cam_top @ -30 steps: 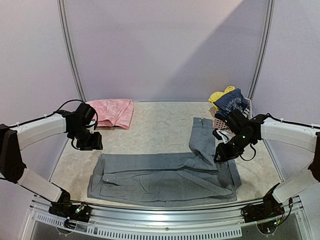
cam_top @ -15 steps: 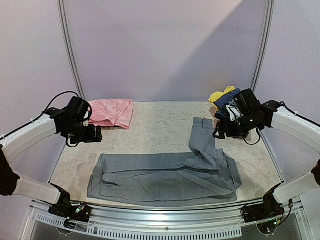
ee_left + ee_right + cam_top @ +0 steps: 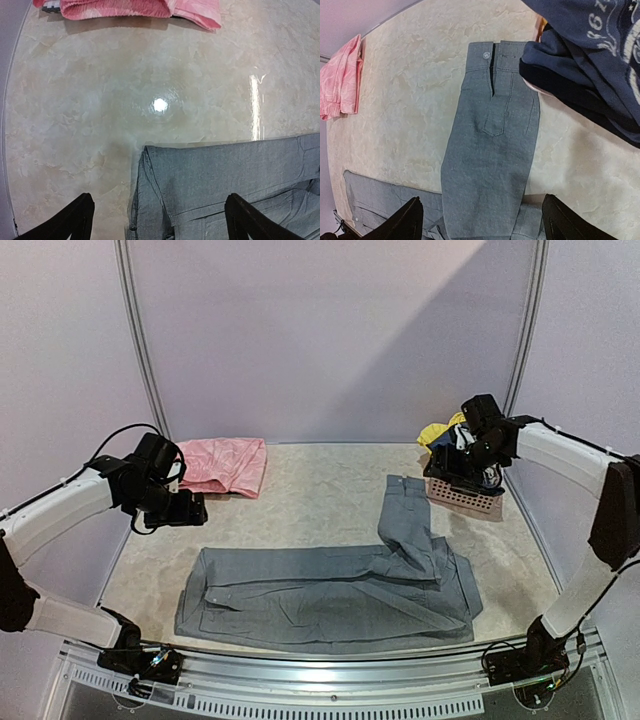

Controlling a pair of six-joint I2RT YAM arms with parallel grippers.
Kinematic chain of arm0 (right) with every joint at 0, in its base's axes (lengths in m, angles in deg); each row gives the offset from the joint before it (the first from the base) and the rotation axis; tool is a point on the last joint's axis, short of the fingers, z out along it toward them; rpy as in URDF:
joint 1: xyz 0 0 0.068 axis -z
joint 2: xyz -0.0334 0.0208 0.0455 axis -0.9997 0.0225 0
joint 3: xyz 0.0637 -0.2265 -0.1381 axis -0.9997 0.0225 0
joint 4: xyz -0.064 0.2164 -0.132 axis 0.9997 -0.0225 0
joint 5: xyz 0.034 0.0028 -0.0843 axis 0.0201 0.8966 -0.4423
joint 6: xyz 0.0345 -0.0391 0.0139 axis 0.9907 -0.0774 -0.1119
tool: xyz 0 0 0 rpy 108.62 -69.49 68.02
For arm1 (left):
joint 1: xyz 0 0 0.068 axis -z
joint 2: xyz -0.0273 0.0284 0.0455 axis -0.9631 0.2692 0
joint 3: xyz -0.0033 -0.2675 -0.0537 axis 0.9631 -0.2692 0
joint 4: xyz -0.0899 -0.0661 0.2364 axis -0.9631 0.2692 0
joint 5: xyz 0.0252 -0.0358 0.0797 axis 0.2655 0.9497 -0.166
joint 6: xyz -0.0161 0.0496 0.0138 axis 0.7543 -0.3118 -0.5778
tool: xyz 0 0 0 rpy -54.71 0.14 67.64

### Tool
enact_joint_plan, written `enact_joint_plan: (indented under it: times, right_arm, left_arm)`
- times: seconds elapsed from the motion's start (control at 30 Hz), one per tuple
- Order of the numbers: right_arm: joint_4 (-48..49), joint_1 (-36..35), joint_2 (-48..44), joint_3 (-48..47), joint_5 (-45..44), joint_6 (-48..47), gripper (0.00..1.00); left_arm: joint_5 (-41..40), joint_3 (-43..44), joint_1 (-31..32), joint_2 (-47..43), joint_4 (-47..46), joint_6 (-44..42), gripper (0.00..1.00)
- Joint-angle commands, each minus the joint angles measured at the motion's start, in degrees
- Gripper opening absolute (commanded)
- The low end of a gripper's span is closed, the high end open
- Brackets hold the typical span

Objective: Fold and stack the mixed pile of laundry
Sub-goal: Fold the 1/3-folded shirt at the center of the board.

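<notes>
We see the grey trousers flat at the lower middle, likely so they fold neatly. Our left gripper at mid left and right gripper at upper right by the navy top gape wide, empty.

Grey trousers and pink cloth, apart

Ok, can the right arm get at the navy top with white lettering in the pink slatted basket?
Probably yes: the right gripper hangs open close by the pink slatted plastic basket, and the navy top with white lettering lies uncovered on its pile.
</notes>
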Motion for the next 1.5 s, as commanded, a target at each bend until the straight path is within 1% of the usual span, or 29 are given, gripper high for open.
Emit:
enact_joint_plan:
  times: [0.0, 0.1, 0.23, 0.53, 0.8, 0.93, 1.13, 1.27, 1.47]
  right_arm:
    - [-0.51, 0.16, 5.87, -2.53, 2.71, 1.52, 0.82]
    - [0.58, 0.16, 8.43, -2.19, 2.41, 2.08, 0.81]
    - [0.26, 0.16, 12.18, -2.98, -1.21, 3.52, 0.79]
    - [0.19, 0.13, 22.12, -9.06, -4.64, 5.66, 0.7]
    - [2.33, 0.21, 27.06, -10.61, -3.42, 5.72, 0.58]
    - [2.01, 0.16, 28.47, -10.99, -4.65, 5.74, 0.54]
    - [-0.74, -0.3, 31.31, -12.62, -7.03, 5.35, 0.51]
    - [-2.18, -1.43, 33.8, -13.74, -7.47, 4.48, 0.43]
    - [-1.55, -2.5, 35.75, -12.99, -6.59, 4.21, 0.21]
  left_arm:
    - [2.23, 0.64, 1.07, 0.05, -0.89, -0.46, 0.92]
    - [2.74, 0.44, 1.34, 0.08, -1.38, -0.25, 0.91]
    - [3.03, 0.96, 1.68, 1.13, -1.7, -0.2, 0.9]
    - [3.82, 4.57, 2.1, 4.91, -1.37, -1.54, 0.89]
    - [4.08, 6.39, 2.51, 6.84, -0.85, -1.91, 0.88]
    - [4.0, 6.49, 2.64, 7.04, -0.61, -2.01, 0.87]
    - [3.99, 6.67, 2.63, 7.48, -0.43, -2.19, 0.87]
    - [3.98, 6.93, 2.71, 7.88, -0.48, -2.28, 0.87]
    - [3.91, 7.1, 2.74, 8.12, -0.34, -2.29, 0.86]
